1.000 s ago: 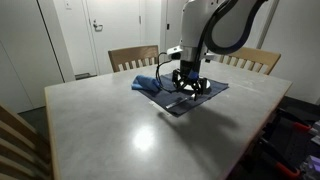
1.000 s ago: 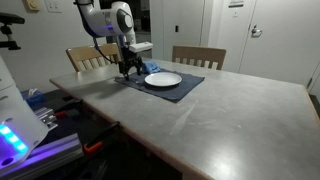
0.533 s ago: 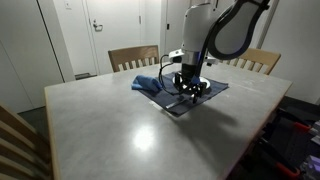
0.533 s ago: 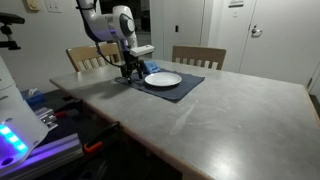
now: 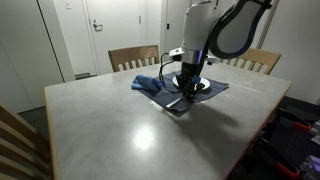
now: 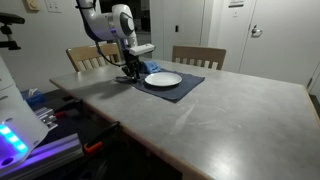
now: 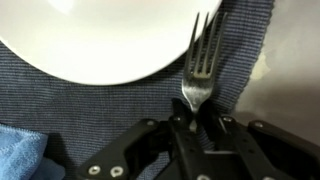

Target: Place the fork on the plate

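Observation:
In the wrist view the silvery fork lies on the dark placemat just beside the white plate, tines pointing away from me. My gripper is down on the placemat, and its fingers are closing on the fork's neck from both sides. In the wrist view the handle is hidden under the gripper. In both exterior views the gripper stands low at the placemat's edge, right beside the plate. The fork's handle shows on the placemat in the first, but the fork is hard to make out in the second.
A folded blue cloth lies on the placemat next to the gripper. Wooden chairs stand at the far side of the grey table. Equipment sits beyond the table edge.
The jaws stood wide open a second ago and are closing in on the fork. The arm has stayed almost in place over the placemat.

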Controlling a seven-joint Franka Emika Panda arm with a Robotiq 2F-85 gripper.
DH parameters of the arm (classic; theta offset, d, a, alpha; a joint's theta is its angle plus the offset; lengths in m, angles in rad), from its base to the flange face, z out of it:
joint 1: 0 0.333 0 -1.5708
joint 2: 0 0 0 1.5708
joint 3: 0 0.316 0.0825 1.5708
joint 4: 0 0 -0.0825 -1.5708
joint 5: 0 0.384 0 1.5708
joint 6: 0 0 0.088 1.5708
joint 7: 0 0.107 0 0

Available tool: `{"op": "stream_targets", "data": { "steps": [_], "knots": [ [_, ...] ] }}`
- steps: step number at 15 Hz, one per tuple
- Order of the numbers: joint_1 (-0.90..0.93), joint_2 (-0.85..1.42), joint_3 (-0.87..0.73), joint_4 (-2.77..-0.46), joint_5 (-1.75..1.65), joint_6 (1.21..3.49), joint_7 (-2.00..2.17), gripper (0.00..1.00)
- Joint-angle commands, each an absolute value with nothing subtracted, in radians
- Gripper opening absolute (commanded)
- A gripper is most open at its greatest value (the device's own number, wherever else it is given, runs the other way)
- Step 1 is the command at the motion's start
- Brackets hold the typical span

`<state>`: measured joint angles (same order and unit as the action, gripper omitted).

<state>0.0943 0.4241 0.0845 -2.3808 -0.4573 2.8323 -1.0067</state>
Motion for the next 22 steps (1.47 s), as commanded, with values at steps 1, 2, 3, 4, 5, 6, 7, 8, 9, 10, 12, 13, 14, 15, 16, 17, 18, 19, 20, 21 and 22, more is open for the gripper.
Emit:
{"op": "stream_targets", "data": {
  "steps": [1,2,3,4,5,6,7,8,9,10,12,13,14,15,16,17,18,19,20,21,22],
  "knots": [
    [0.101,0.437,0.065,-2.383,-0.494,2.868,-0.980,0.01],
    [0.102,0.437,0.064,-2.382,-0.497,2.867,-0.980,0.00],
    [0.103,0.436,0.063,-2.382,-0.499,2.865,-0.980,0.00],
    [0.099,0.433,0.070,-2.383,-0.490,2.847,-0.985,0.02],
    [0.097,0.430,0.075,-2.382,-0.484,2.833,-0.989,0.02],
    [0.099,0.420,0.078,-2.385,-0.483,2.815,-0.992,0.02],
    [0.104,0.413,0.076,-2.388,-0.487,2.806,-0.989,0.09],
    [0.110,0.402,0.076,-2.391,-0.489,2.788,-0.986,0.34],
    [0.114,0.398,0.075,-2.391,-0.492,2.783,-0.983,0.35],
    [0.119,0.393,0.073,-2.391,-0.496,2.775,-0.979,0.40],
    [0.125,0.390,0.074,-2.393,-0.497,2.767,-0.978,0.53],
    [0.129,0.390,0.073,-2.392,-0.499,2.762,-0.976,0.62],
    [0.128,0.390,0.076,-2.392,-0.497,2.762,-0.979,0.68],
    [0.130,0.390,0.075,-2.392,-0.497,2.757,-0.978,0.76],
    [0.130,0.389,0.076,-2.391,-0.497,2.755,-0.980,0.81],
    [0.132,0.390,0.076,-2.389,-0.498,2.752,-0.981,0.83],
    [0.132,0.390,0.076,-2.387,-0.498,2.748,-0.983,0.84],
    [0.132,0.389,0.075,-2.386,-0.499,2.747,-0.983,0.85],
    [0.132,0.389,0.074,-2.386,-0.500,2.749,-0.983,0.84],
    [0.131,0.390,0.073,-2.386,-0.501,2.752,-0.983,0.77],
    [0.129,0.393,0.074,-2.386,-0.499,2.755,-0.983,0.73]
  ]
}}
